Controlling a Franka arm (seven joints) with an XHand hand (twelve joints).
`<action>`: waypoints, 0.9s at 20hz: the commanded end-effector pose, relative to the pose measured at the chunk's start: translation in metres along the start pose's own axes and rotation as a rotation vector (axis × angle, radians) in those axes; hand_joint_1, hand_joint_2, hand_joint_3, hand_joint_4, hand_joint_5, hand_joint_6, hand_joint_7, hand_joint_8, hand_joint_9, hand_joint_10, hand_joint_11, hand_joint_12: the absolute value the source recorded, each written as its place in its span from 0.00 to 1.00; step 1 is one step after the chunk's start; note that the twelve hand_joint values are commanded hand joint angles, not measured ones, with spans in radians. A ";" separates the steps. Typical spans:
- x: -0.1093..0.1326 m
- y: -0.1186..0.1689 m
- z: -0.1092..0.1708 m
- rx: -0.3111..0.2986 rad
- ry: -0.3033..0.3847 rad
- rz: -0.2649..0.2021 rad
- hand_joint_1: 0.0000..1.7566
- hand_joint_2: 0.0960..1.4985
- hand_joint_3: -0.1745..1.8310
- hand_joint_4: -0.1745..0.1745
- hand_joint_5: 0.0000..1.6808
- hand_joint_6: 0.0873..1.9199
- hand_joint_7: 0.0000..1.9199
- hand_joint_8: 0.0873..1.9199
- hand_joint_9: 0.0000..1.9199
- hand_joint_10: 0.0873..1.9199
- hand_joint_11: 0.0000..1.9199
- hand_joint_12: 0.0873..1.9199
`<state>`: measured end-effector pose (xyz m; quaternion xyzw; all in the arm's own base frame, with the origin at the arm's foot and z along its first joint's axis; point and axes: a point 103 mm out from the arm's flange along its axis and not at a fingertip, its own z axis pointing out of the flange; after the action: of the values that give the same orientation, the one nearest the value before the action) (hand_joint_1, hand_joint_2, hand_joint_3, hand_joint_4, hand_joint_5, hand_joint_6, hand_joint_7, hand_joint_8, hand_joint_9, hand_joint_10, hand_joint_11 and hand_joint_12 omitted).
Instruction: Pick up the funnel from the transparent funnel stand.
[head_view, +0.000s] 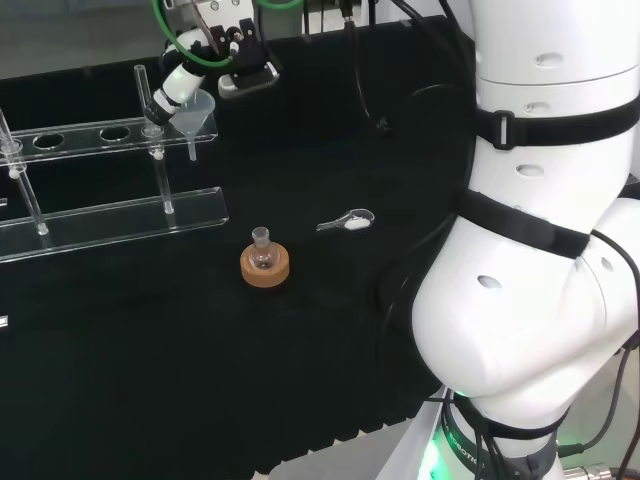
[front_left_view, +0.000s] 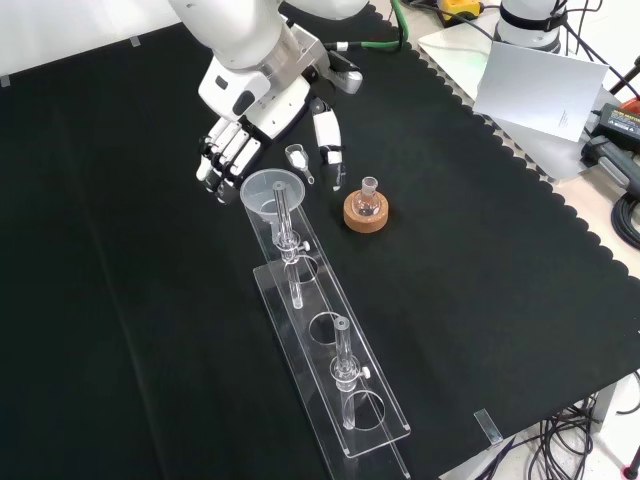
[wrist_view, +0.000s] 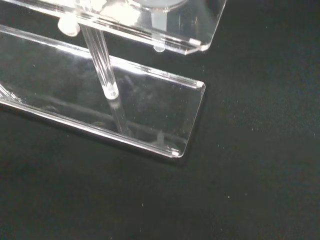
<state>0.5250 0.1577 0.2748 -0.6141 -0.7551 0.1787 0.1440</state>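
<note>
The clear funnel (front_left_view: 266, 190) sits in the end hole of the transparent stand (front_left_view: 330, 370), its stem hanging below the upper shelf. In the head view the funnel (head_view: 196, 113) is at the right end of the stand (head_view: 120, 215). The hand (front_left_view: 228, 148) hovers just above and behind it, open, with its fingers (front_left_view: 214, 170) pointing down by the rim on the left and its thumb (front_left_view: 328, 140) spread to the right. I cannot tell whether any finger touches the rim. In the head view a finger (head_view: 176, 88) reaches the funnel's left side. The wrist view looks down on the stand's base plate (wrist_view: 150, 115) and the funnel stem (wrist_view: 159, 21).
A small glass flask on a cork ring (front_left_view: 366, 208) stands right of the stand's far end, seen also in the head view as the flask on its cork ring (head_view: 264, 264). A small clear scoop (head_view: 346, 222) lies on the cloth nearby. Two upright rods (front_left_view: 342, 350) rise from the stand.
</note>
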 end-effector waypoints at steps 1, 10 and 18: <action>-0.001 0.003 0.010 0.052 0.000 0.005 0.23 0.41 0.10 0.71 0.00 0.00 0.03 0.00 0.01 0.00 0.00 0.27; -0.008 0.010 0.020 0.109 -0.002 0.006 0.23 0.42 0.10 0.71 0.00 0.00 0.03 0.00 0.01 0.00 0.00 0.27; -0.012 0.019 0.017 0.117 0.002 0.000 0.24 0.43 0.09 0.69 0.00 0.00 0.05 0.00 0.03 0.04 0.00 0.36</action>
<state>0.5305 0.1484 0.2526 -0.6080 -0.7426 0.2189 0.1758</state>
